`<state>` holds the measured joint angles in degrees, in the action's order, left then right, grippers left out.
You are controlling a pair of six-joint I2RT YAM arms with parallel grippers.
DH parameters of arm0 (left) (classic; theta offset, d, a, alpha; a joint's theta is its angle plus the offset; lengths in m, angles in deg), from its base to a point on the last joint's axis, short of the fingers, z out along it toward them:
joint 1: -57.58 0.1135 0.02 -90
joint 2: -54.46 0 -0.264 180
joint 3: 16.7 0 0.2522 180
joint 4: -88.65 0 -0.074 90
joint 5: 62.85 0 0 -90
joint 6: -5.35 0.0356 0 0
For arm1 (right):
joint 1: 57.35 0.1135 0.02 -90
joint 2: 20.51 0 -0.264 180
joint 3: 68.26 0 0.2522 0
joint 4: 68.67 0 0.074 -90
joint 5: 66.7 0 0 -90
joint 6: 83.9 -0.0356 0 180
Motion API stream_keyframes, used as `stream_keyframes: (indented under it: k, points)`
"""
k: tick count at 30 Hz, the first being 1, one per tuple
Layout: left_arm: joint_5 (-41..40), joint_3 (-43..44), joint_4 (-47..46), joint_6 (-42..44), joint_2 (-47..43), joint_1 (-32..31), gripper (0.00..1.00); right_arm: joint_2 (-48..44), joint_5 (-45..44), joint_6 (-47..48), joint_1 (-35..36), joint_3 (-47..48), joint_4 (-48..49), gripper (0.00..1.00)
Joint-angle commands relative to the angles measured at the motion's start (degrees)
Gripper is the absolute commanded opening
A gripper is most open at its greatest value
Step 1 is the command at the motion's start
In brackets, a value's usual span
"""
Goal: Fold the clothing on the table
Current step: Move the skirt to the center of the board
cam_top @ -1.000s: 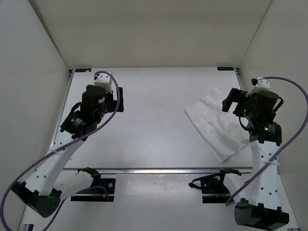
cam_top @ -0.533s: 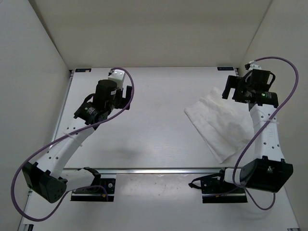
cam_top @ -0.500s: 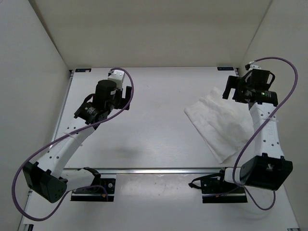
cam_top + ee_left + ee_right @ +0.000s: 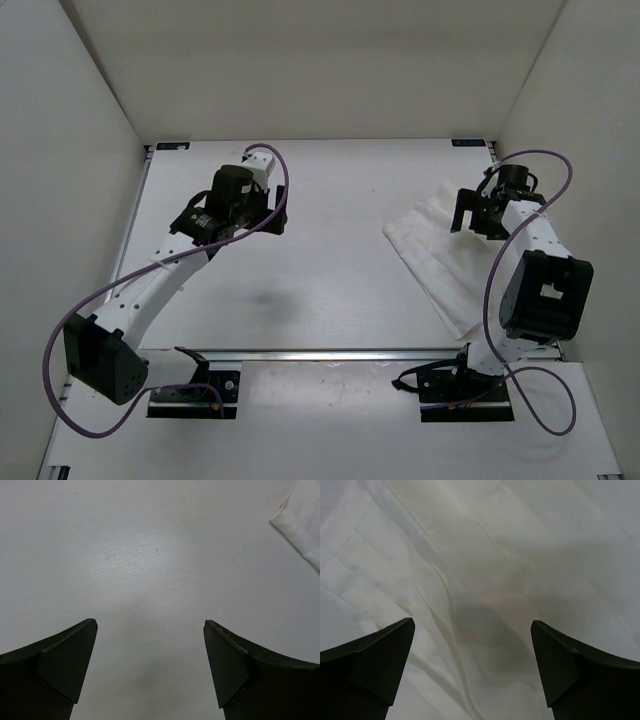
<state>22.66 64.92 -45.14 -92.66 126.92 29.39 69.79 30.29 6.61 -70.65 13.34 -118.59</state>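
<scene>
my left end effector [image 4: 150, 630] wide open, empty, over smooth white tabletop [image 4: 140, 555] | my right end effector [image 4: 472, 627] same, above thin pleated white skirt [image 4: 450, 262]

1. The skirt [image 4: 450, 262] is thin white cloth, matt and soft-looking. Close up from the right wrist it shows pressed pleats, shallow creases and a faint cream tint along some folds.
2. The surface [image 4: 320, 285] is white and smooth with a low sheen. From the left wrist I can see fine straight grain lines, like laminate, and a soft patch of reflected light.
3. The rail [image 4: 330, 353] on the near edge looks like bare silvery metal.
4. The left tool [image 4: 150, 645] and right tool [image 4: 472, 650] have black fingers [image 4: 60, 670], matt and smooth, seemingly hard plastic.
5. The arm shells [image 4: 150, 288] are white plastic, smooth and slightly glossy.
6. The cable [image 4: 95, 300] has a smooth purple sheath.
</scene>
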Motion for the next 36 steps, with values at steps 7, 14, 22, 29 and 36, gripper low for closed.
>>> stream_keyframes:
  k: [7, 14, 22, 29, 36]
  points:
    - [6.3, 5.4, -0.3, -4.6, 9.4, 0.2, 0.98, 21.8, -6.4, 3.3, 5.8, 27.0, 3.0, 0.99]
    - [7.4, 5.3, -2.6, -5.8, 9.9, 2.6, 0.99, 33.6, -5.7, 7.0, 4.1, 40.7, 1.6, 0.97]
    - [7.4, 6.1, -4.7, -3.5, 10.4, 4.6, 0.99, 41.0, -3.4, 6.9, 4.7, 45.6, -0.7, 0.78]
    - [5.0, 7.1, -3.7, -2.1, 11.4, 3.7, 0.99, 43.3, -3.0, 6.5, 6.9, 46.2, -1.0, 0.29]
    - [12.0, 3.3, -7.9, -4.3, 10.9, 3.5, 0.98, 38.9, 4.1, 2.7, 10.3, 43.7, -1.9, 0.0]
